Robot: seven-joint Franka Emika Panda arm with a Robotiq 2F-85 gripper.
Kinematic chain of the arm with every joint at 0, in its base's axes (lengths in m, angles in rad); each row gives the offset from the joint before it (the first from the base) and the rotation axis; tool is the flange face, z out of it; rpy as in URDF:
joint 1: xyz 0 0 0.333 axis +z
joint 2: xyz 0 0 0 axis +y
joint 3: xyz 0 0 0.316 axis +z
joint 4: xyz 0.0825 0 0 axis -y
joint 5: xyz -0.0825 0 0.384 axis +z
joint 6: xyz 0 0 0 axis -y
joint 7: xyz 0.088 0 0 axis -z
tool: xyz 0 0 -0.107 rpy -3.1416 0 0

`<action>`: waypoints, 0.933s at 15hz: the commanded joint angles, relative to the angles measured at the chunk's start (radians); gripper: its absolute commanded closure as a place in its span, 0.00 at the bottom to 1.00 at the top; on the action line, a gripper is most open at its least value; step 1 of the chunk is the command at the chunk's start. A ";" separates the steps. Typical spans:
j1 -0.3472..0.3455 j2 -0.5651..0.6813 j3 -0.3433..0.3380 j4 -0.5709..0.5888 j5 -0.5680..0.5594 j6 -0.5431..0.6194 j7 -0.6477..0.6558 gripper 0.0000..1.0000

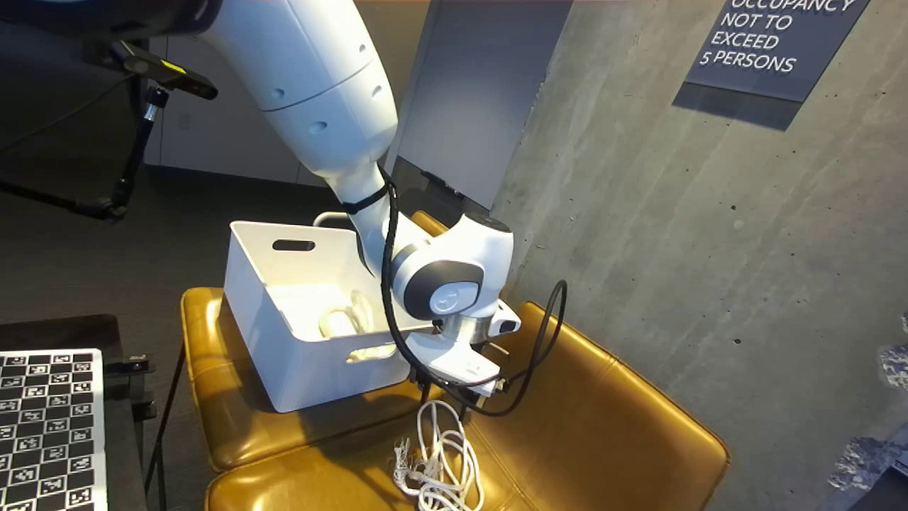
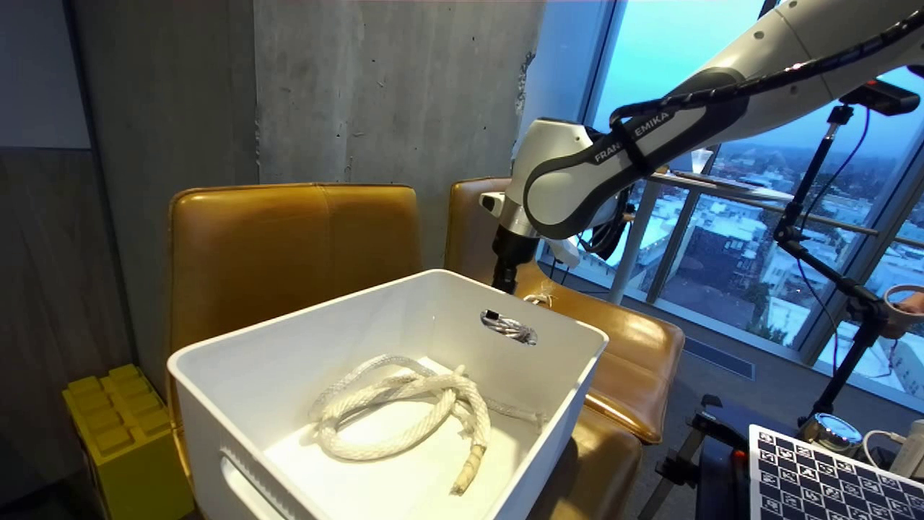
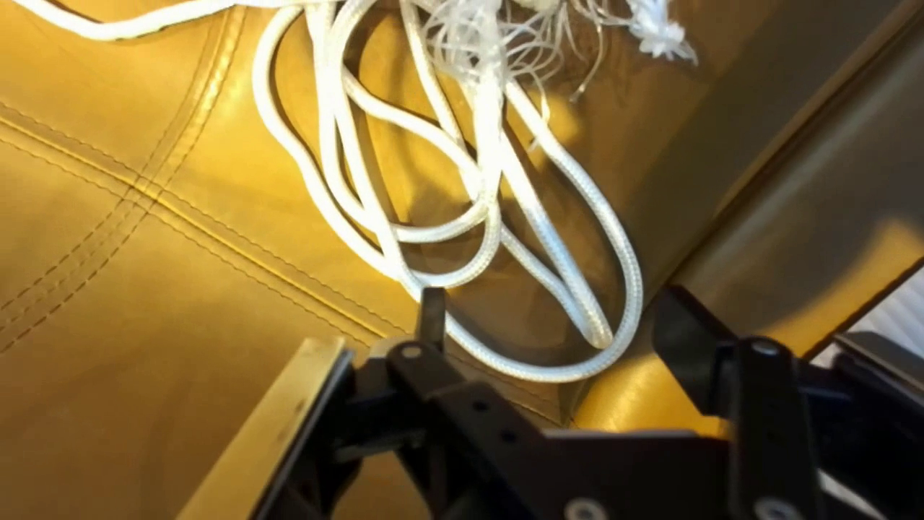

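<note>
My gripper [image 3: 554, 318] stands open in the wrist view, its black fingertips wide apart. A loop of thin white rope [image 3: 629, 267] lies between them in the picture. The left fingertip overlaps the rope there; whether it touches, I cannot tell. Nothing is gripped. The rope is coiled, with frayed ends [image 3: 484, 43], on a tan leather chair seat [image 3: 144, 303]. In an exterior view the gripper [image 1: 445, 401] points down just above the coil [image 1: 474, 472]. Elsewhere its fingers [image 2: 505, 278] are partly hidden behind a white bin's far wall [image 2: 462, 310].
The white bin [image 1: 269, 341] sits on the adjoining chair, close beside the gripper, holding a thick rope [image 2: 375, 451]. The chair's backrest [image 1: 603, 411] rises near the concrete wall [image 1: 709, 248]. A checkered board [image 1: 50, 426] and a camera stand [image 1: 131, 156] are nearby.
</note>
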 commanded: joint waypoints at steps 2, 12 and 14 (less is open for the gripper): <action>-0.014 0.025 -0.012 0.043 -0.034 -0.043 0.021 0.47; 0.009 0.083 -0.010 0.095 -0.048 -0.051 0.025 0.24; 0.014 0.092 -0.008 0.115 -0.049 -0.062 0.027 0.30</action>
